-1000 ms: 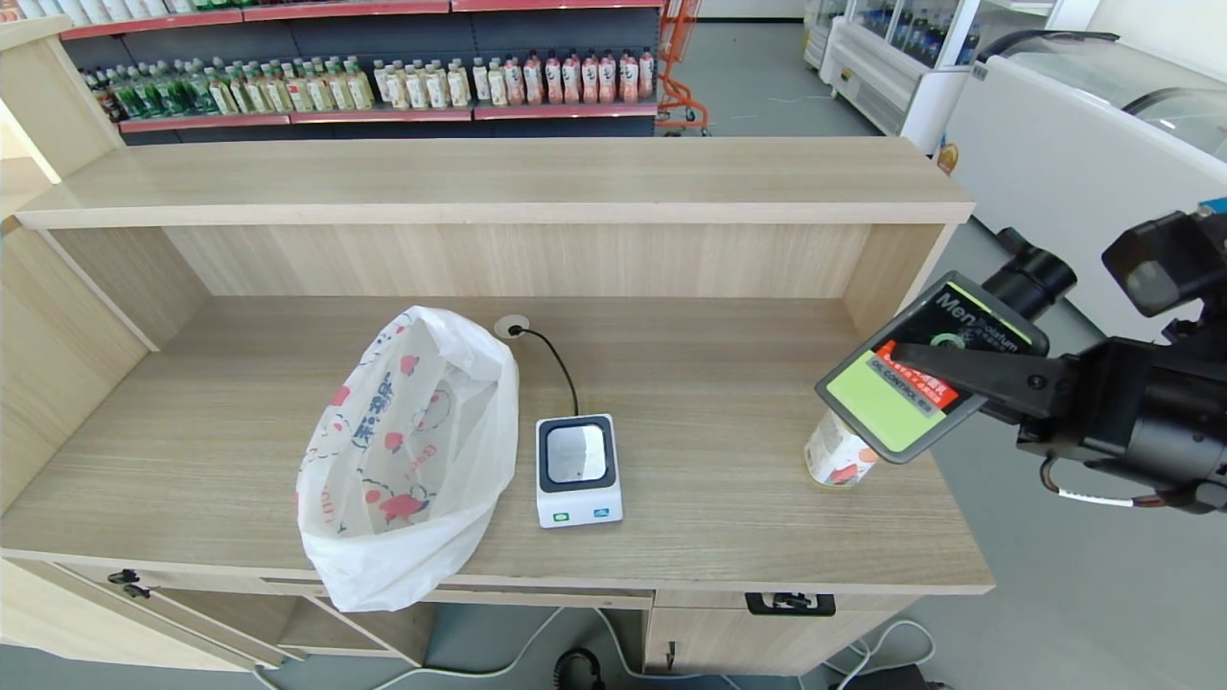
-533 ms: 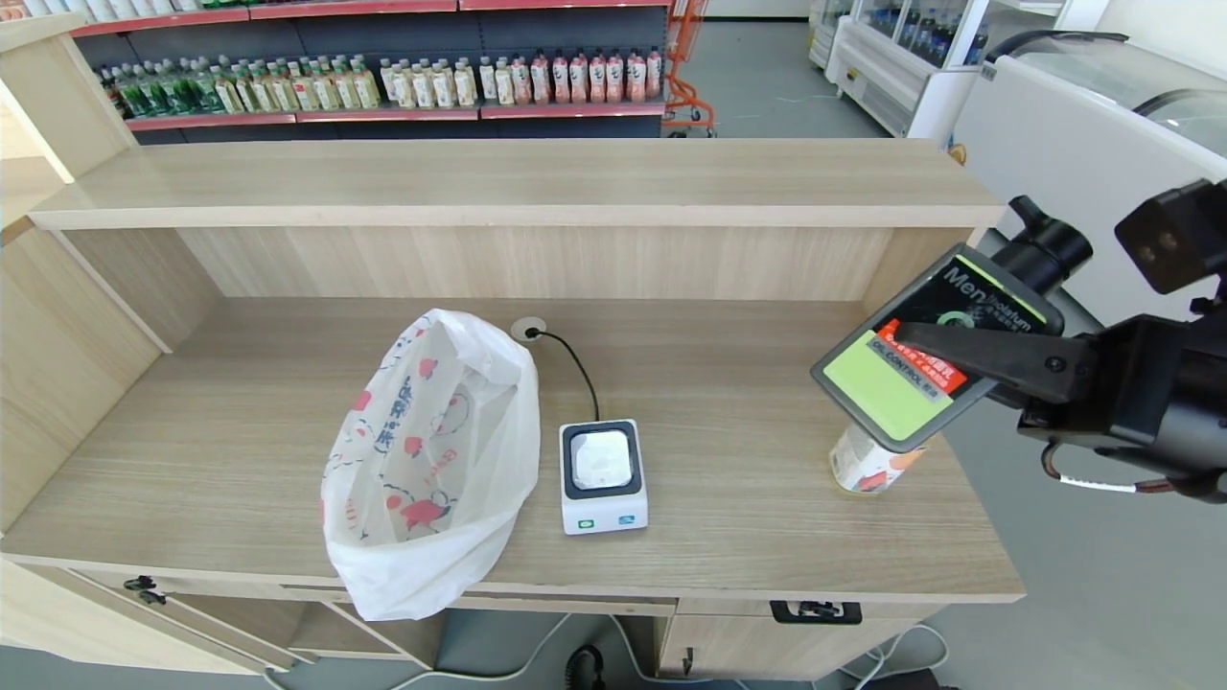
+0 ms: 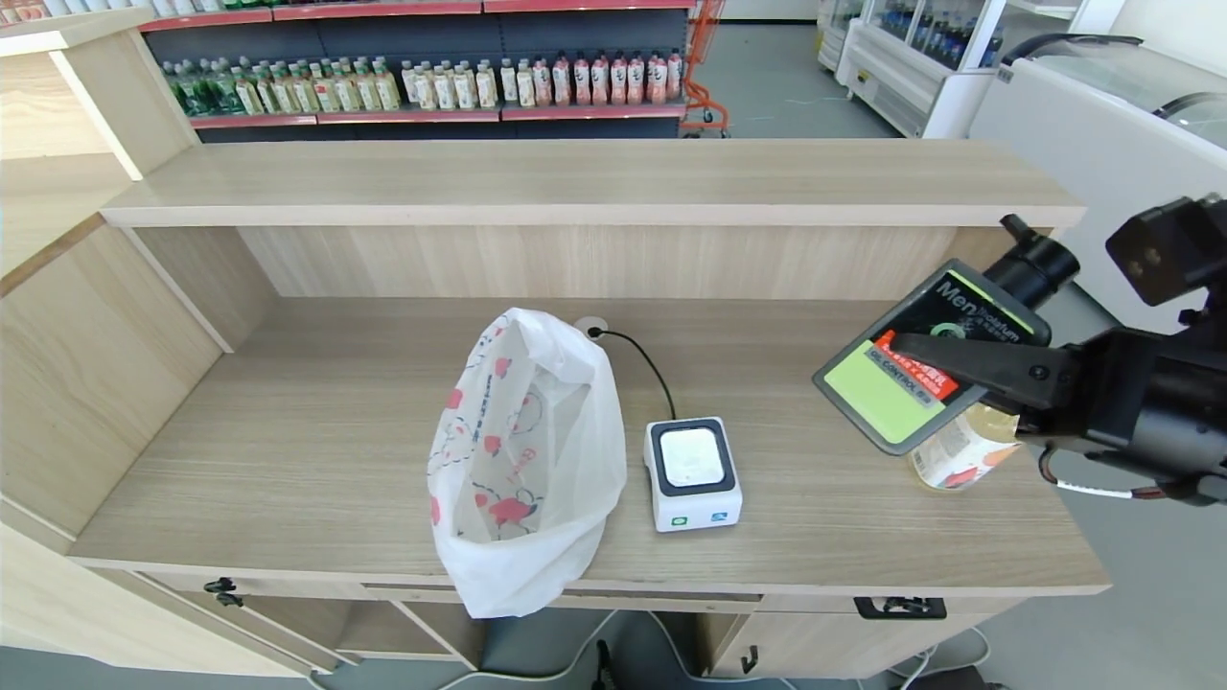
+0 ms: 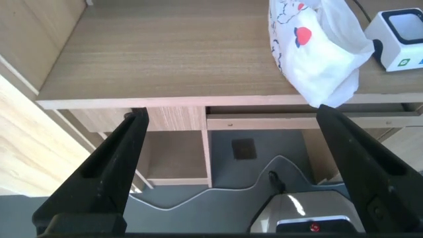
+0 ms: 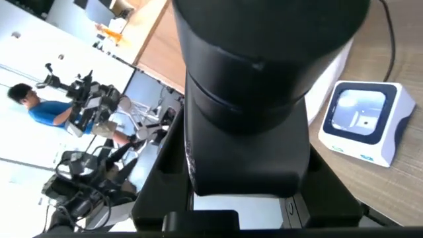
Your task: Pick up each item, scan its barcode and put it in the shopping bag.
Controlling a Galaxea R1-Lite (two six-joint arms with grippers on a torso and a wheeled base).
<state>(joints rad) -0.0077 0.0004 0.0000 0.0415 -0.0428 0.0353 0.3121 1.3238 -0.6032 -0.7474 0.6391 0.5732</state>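
Note:
My right gripper (image 3: 913, 362) is shut on a flat black and green bottle (image 3: 918, 369) with a black cap, held tilted in the air above the counter's right end. The right wrist view has this bottle (image 5: 248, 99) up close, with the scanner (image 5: 362, 129) on the counter below it. The white barcode scanner (image 3: 692, 471) sits mid-counter, and the white shopping bag (image 3: 522, 460) with red print stands open just left of it. A small drink bottle (image 3: 954, 458) stands on the counter under the held bottle. My left gripper (image 4: 232, 116) hangs open in front of the counter's front edge, short of the bag (image 4: 317, 53).
The wooden counter (image 3: 335, 422) has a raised back ledge (image 3: 575, 177) and a side wall on the left. A black cable (image 3: 644, 369) runs from the scanner to a hole at the back. Store shelves and freezers stand behind.
I have moved to the left, so the whole picture slid right. Against the counter, the held bottle now sits nearer the scanner, over the left of the drink bottle.

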